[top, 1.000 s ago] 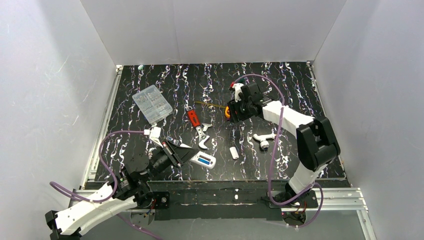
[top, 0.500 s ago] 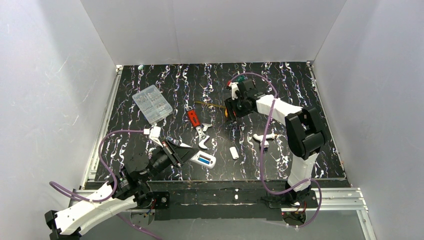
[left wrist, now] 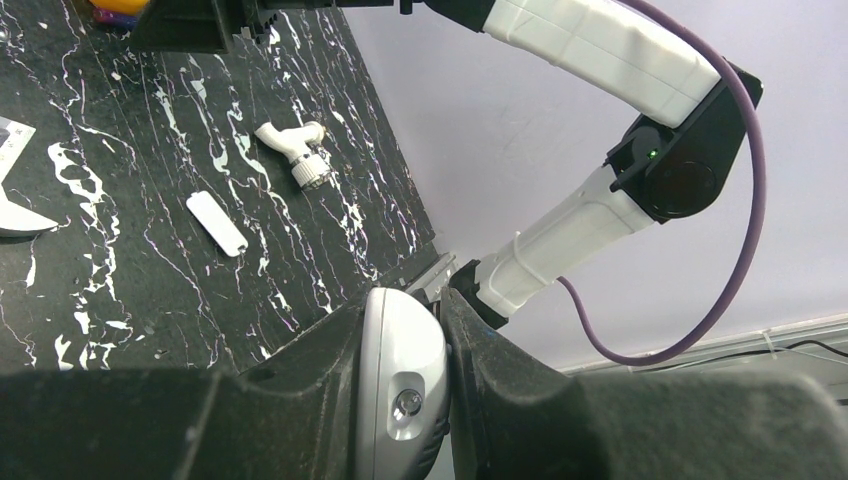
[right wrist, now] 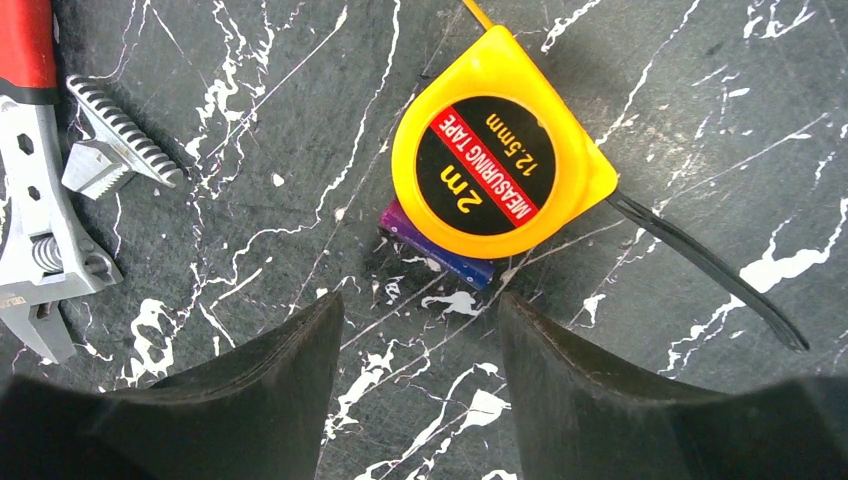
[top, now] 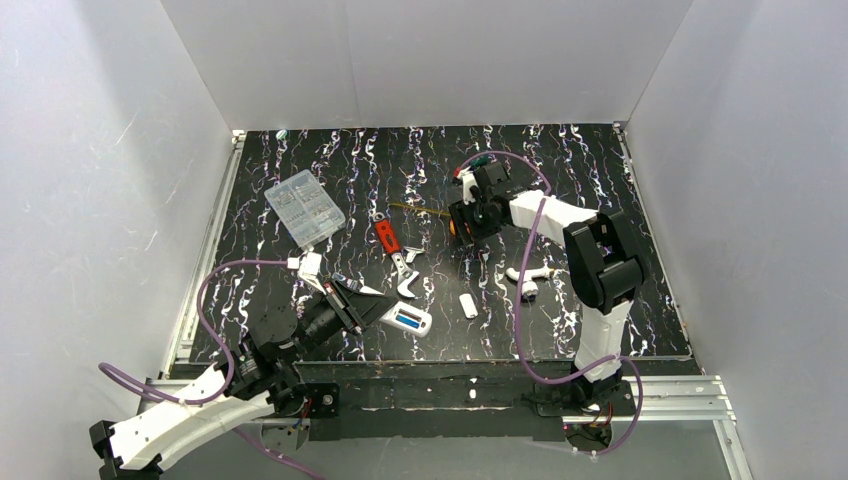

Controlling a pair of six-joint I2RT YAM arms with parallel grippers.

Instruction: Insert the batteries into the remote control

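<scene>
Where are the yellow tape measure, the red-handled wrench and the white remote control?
tape measure (right wrist: 485, 170), right wrist view, on its round black-and-red label.
wrench (right wrist: 38, 250), right wrist view, on its silvery head.
remote control (top: 408, 320), top view, on the middle of its face.

Yellow tape measure (right wrist: 490, 165) (black strap trailing) flat on desk (right wrist: 250, 100); red-handled wrench (right wrist: 40, 240) near; clear parts box (top: 304, 208) well apart.

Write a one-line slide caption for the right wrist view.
Open right gripper hovers over a yellow tape measure, a small blue item, perhaps a battery, peeking from beneath.
</scene>
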